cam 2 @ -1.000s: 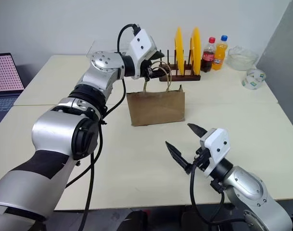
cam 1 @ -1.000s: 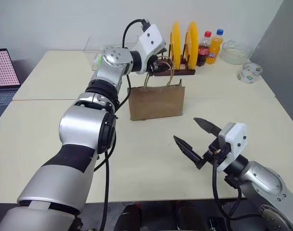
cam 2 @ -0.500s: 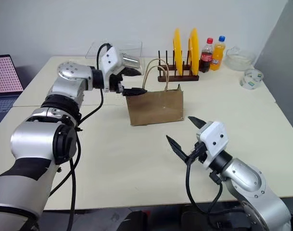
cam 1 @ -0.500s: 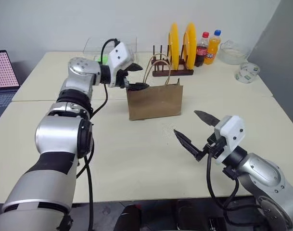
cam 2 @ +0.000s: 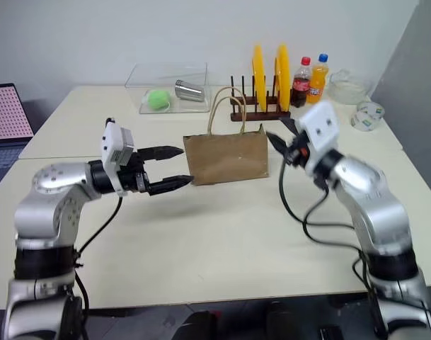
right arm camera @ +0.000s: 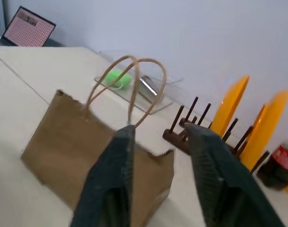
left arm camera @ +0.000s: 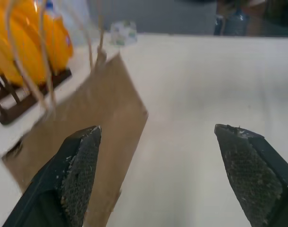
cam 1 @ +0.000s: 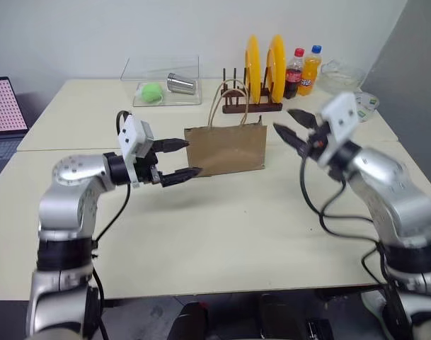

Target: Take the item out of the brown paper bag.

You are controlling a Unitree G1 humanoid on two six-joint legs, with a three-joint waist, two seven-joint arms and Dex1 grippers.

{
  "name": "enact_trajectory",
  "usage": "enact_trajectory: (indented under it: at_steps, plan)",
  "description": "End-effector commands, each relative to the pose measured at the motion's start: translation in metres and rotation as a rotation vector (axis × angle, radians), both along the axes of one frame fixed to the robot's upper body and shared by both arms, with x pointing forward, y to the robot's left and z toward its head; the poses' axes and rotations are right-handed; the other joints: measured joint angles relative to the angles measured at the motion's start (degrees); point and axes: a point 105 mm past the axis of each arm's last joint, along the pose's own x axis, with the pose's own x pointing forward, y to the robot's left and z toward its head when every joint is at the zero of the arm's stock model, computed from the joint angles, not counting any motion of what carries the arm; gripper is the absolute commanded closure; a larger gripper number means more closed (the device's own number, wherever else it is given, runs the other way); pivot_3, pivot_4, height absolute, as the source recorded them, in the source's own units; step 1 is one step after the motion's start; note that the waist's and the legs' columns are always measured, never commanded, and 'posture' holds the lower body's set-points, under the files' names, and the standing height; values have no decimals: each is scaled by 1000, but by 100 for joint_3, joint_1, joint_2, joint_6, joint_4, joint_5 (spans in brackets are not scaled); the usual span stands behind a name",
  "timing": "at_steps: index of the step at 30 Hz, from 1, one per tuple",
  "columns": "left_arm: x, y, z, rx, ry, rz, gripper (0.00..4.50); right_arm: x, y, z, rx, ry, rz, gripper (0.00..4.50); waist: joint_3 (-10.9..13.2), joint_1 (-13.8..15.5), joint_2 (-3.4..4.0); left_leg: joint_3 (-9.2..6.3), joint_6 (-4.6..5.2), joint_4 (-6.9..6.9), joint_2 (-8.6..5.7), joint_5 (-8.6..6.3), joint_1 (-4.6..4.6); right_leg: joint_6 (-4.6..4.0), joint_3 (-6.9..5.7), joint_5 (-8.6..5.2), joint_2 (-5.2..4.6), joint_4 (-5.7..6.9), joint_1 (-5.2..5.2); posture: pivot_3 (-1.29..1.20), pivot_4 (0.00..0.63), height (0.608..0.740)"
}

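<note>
The brown paper bag point(cam 1: 226, 147) stands upright mid-table, its two loop handles point(right arm camera: 134, 75) raised above the top edge. The item is hidden; nothing of it shows over the bag's rim. My left gripper point(cam 1: 190, 157) is level at the bag's left side, open wide, fingertips just short of the paper; in the left wrist view the bag point(left arm camera: 91, 137) sits beyond the left finger point(left arm camera: 80, 165). My right gripper point(cam 1: 286, 124) hovers at the bag's upper right corner, pointing toward it, open with a narrow gap and nothing between the fingers point(right arm camera: 115, 179).
Behind the bag stand a dark rack with two yellow plates point(cam 1: 261, 60), a cola bottle point(cam 1: 294, 71) and an orange soda bottle point(cam 1: 312, 69). A clear box point(cam 1: 162, 85) holds a green ball and a metal cup. A laptop point(cam 1: 3, 106) sits far left, a tape roll point(cam 1: 367, 101) far right.
My left arm drew back from the handles and came down to the bag's left side. My right arm rose from the near table edge to the bag's right, and its fingers narrowed.
</note>
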Motion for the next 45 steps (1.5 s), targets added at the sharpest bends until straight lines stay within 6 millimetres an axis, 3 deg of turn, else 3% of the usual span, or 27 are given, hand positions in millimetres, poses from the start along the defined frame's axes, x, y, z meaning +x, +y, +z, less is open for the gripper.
enact_trajectory:
  at_steps: [1,2,9,12,17,21,25,32,35,39,42,45]
  plan:
    - [-15,-3,1,-32,-21,79,480,23,4,3,-95,-36,19,4157,0,-19,0,2,0,-1,3,0,1,0,2,0,4,0,-2,0,150,740]
    - [-20,-4,-2,-41,-18,94,480,33,7,3,-126,-38,20,4486,0,-28,0,2,1,-1,3,0,1,-1,2,0,4,1,-4,0,150,740]
    - [-28,-9,-14,-63,28,115,480,88,24,-18,-355,19,-24,4486,1,-52,2,12,-2,-5,4,1,2,-4,8,2,5,2,-10,0,150,740]
    - [-26,-10,-13,-56,21,109,480,99,29,-24,-449,9,-62,4486,2,-54,3,14,-14,-7,3,7,1,-5,10,3,5,-1,-11,0,150,740]
    - [-29,-8,-15,-17,10,94,480,92,40,-23,-523,-8,45,4486,3,-42,4,13,-24,-18,1,12,-2,-5,10,3,3,-12,-12,0,150,740]
    - [-34,-2,-23,46,13,75,480,67,46,-18,-575,13,285,4486,7,-52,12,12,-23,-24,3,12,-1,-5,10,3,4,-11,-14,0,150,740]
    - [-37,0,-27,71,18,48,480,45,43,-16,-619,33,419,4486,7,-39,14,8,-21,-36,3,10,0,-5,7,2,4,-17,-15,0,150,740]
    - [-39,4,-30,104,18,10,480,-2,50,-39,-679,90,608,4486,8,-22,16,8,-10,-56,5,4,6,-5,8,2,3,-28,-14,0,150,740]
    - [-38,2,-29,98,15,-2,480,4,57,-21,-623,5,547,4486,10,-42,18,10,-10,-59,6,4,7,-5,10,3,3,-30,-15,0,150,740]
    - [-39,0,-27,72,16,-5,480,26,52,32,-422,-99,387,4486,11,-35,20,10,-20,-69,5,11,18,-11,13,6,3,-29,-15,0,150,740]
    - [-39,0,-24,45,10,2,480,56,33,34,-496,-121,183,4486,11,-11,20,6,-22,-72,5,11,20,-11,8,6,3,-39,-11,0,150,740]
    - [-38,-3,-23,34,6,1,480,73,26,27,-569,-105,84,4486,10,14,18,8,-22,-74,4,11,21,-11,7,6,3,-51,-7,0,150,740]
